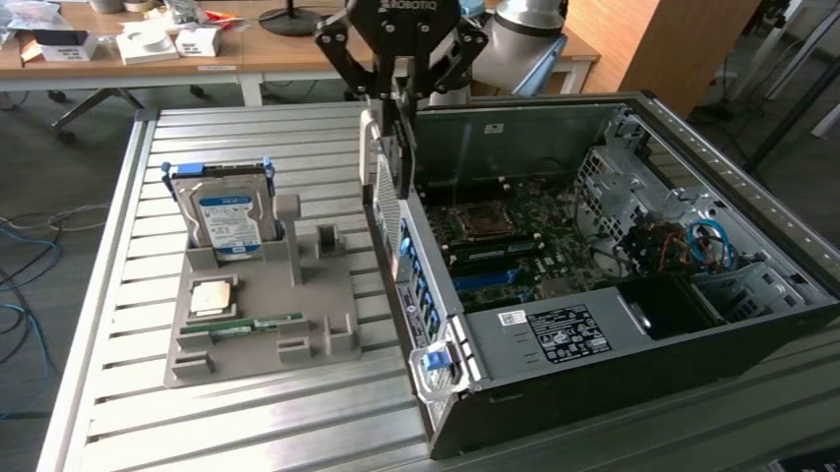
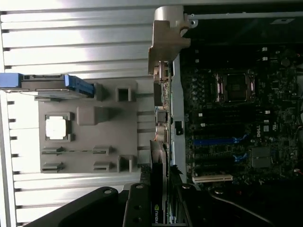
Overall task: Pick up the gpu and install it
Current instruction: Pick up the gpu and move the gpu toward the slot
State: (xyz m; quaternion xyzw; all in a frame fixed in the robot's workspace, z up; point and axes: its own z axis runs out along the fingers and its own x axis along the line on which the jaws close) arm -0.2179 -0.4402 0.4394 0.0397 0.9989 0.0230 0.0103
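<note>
- Slatted surface: I see the pincer pinching the gpu edge-on above the case wall.
- Risk, my read: the card clips that wall and twists in the grip.

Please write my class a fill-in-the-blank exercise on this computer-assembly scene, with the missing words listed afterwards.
1. The gripper is shut on the ____.
2. The hard drive stands in the grey holder, on the exterior view's ____ of the computer case.
3. The case's side is ____, so the motherboard shows.
Missing words: gpu; left; open.
</note>
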